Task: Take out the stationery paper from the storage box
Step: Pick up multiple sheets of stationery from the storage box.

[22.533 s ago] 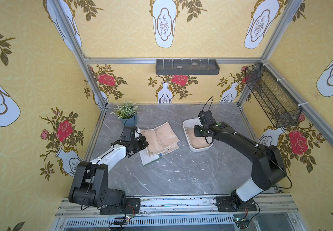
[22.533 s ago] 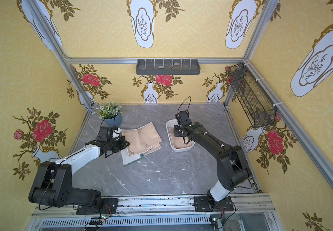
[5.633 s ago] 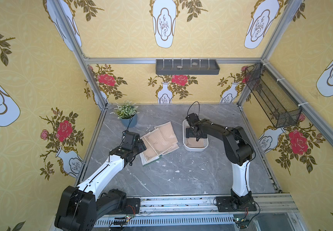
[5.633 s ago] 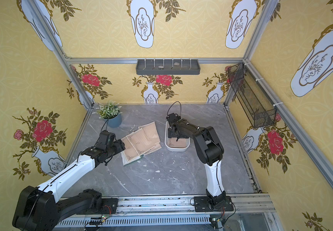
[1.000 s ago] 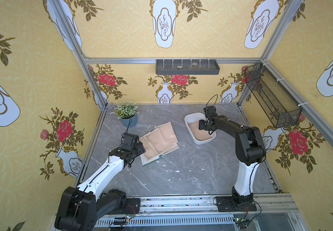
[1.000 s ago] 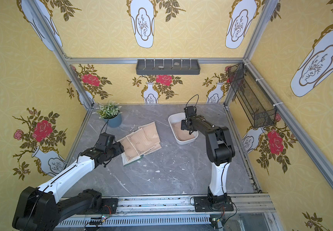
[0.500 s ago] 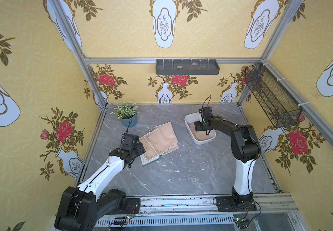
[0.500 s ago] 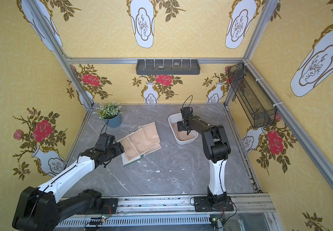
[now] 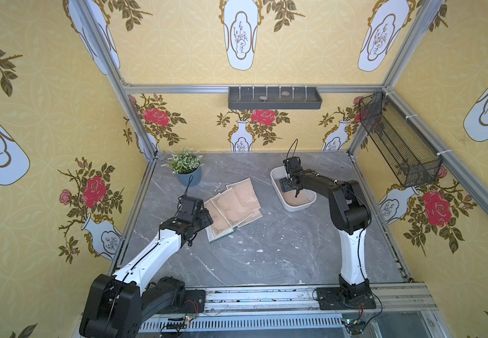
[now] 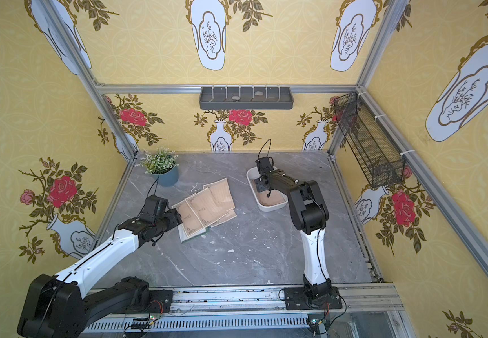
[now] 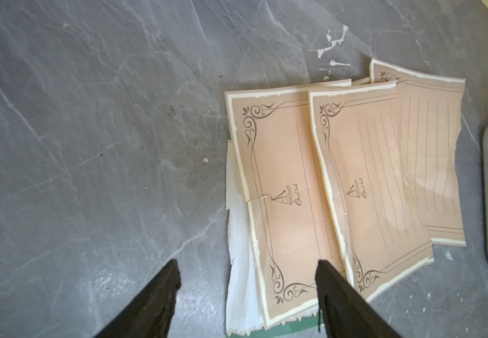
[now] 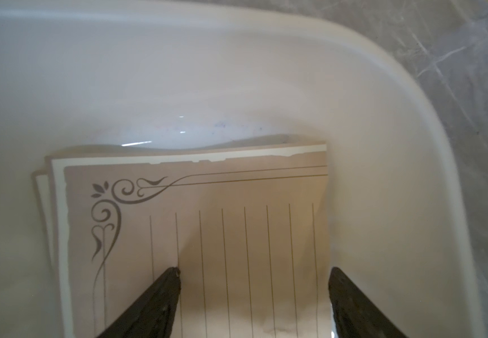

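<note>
In both top views we are seeing the worktop point(image 9: 266, 257) carrying the box point(image 9: 294, 208) and fanned sheets point(image 9: 232, 204), apart. We are not making out the jaws' spread there; the wrist views are showing it. The right tool point(image 12: 255, 270) is standing wide over ruled paper point(image 12: 196, 234) inside the box, gripping nothing. The left tool point(image 11: 248, 264) is gaping wide, empty, over the sheets' torn edge.
</note>
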You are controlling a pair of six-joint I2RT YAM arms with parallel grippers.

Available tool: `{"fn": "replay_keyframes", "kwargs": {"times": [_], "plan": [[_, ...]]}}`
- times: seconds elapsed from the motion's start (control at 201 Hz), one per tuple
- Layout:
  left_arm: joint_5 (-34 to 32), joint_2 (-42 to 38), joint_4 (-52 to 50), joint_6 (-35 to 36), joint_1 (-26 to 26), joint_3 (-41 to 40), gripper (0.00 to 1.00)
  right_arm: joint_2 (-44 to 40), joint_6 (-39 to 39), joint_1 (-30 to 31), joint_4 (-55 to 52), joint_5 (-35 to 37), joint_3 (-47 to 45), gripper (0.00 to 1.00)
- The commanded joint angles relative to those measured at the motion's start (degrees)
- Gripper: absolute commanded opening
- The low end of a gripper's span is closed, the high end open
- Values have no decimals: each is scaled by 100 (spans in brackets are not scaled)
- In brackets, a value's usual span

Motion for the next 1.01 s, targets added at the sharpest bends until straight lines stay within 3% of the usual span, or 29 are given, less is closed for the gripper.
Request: {"fn": "replay_keyframes", "kwargs": {"times": [0.0, 0.105, 0.722, 1.006], "plan": [[-29, -20, -4, 45, 4, -39, 75, 30, -90, 8, -77, 364, 42, 80], [-22, 2, -4, 52, 5, -31, 75, 42, -89, -12, -103, 374, 82, 86], [-28, 86, 21, 77, 22, -48, 75, 222, 735, -662, -827, -1375, 335, 87], [-22, 99, 48, 61, 20, -83, 75, 310, 786, -717, -1042, -1380, 316, 80]]}}
